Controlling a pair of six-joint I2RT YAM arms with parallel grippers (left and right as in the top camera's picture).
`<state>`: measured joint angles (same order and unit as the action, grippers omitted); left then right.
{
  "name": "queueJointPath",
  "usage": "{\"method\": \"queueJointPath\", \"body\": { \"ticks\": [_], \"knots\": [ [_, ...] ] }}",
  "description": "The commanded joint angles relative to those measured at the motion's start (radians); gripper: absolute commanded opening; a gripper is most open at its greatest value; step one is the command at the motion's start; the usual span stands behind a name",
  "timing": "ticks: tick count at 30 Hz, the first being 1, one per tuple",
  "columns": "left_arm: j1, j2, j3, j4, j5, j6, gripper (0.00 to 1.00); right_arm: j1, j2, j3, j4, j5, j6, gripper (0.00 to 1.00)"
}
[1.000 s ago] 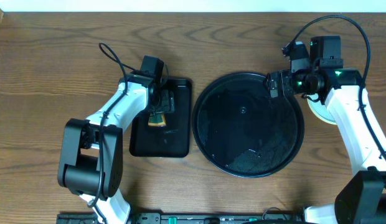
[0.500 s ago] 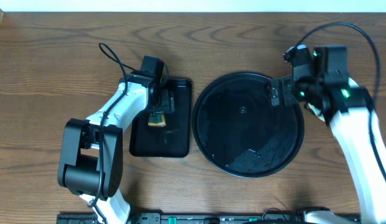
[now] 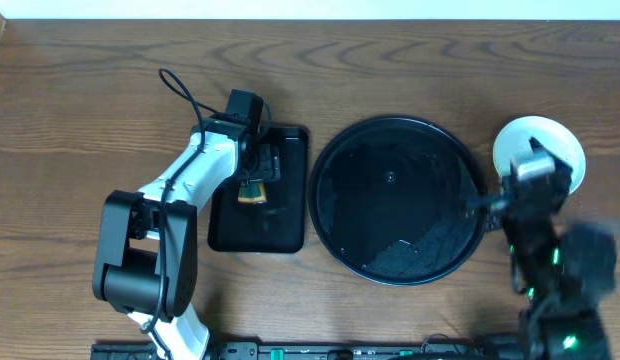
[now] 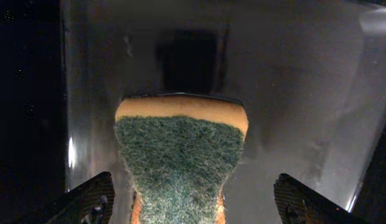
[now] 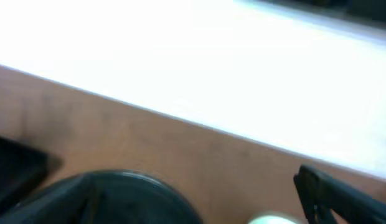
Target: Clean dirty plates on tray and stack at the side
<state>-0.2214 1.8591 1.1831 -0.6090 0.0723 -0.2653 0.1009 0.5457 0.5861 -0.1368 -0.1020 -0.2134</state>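
Observation:
The round black tray (image 3: 335, 215) lies in the middle of the table with no plates on it. The plates (image 3: 540, 148) sit stacked on the bare wood to its right, a pale mint-white one on top; the arm hides their lower edge. My right gripper (image 3: 487, 205) is blurred with motion, open and empty, at the tray's right rim just below the stack. The blurred right wrist view shows the tray's rim (image 5: 118, 186) and a pale plate edge (image 5: 268, 219). My left gripper (image 3: 255, 172) is open over the small rectangular tray, its fingers either side of a sponge (image 4: 180, 155) without touching it.
The small rectangular black tray (image 3: 280, 225) lies left of the round tray and holds the green-and-orange sponge (image 3: 252, 192). Bare wood tabletop (image 3: 410, 60) runs along the back. The table's far edge meets a white surface (image 5: 243, 74).
My right arm has swung from the tray's upper right rim down toward the front, uncovering the plate stack. The left arm and the sponge have not moved.

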Motion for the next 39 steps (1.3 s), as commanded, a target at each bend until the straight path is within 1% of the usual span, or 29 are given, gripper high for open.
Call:
{"method": "queueJointPath", "body": {
  "ticks": [1,4,7,16,22,28,39],
  "knots": [
    [0.000,0.016,-0.005,-0.003,-0.005,0.001,0.83,-0.005,-0.156,-0.205,0.153,-0.010,-0.037,0.99],
    [0.000,0.016,-0.005,-0.003,-0.005,0.001,0.83,-0.011,-0.273,-0.351,0.300,-0.018,-0.011,0.99],
    [0.000,0.016,-0.005,-0.003,-0.005,0.001,0.83,-0.011,-0.359,-0.442,0.366,-0.018,-0.002,0.99],
    [0.000,0.016,-0.005,-0.003,-0.005,0.001,0.83,-0.024,-0.520,-0.573,0.376,-0.018,0.034,0.99],
    [0.000,0.016,-0.005,-0.003,-0.005,0.001,0.83,-0.028,-0.541,-0.581,0.275,-0.037,0.045,0.99],
    [0.000,0.016,-0.005,-0.003,-0.005,0.001,0.83,-0.028,-0.541,-0.581,0.083,-0.037,0.044,0.99],
    [0.000,0.016,-0.005,-0.003,-0.005,0.001,0.83,-0.028,-0.541,-0.581,0.074,-0.037,0.048,0.99]
  ]
}}
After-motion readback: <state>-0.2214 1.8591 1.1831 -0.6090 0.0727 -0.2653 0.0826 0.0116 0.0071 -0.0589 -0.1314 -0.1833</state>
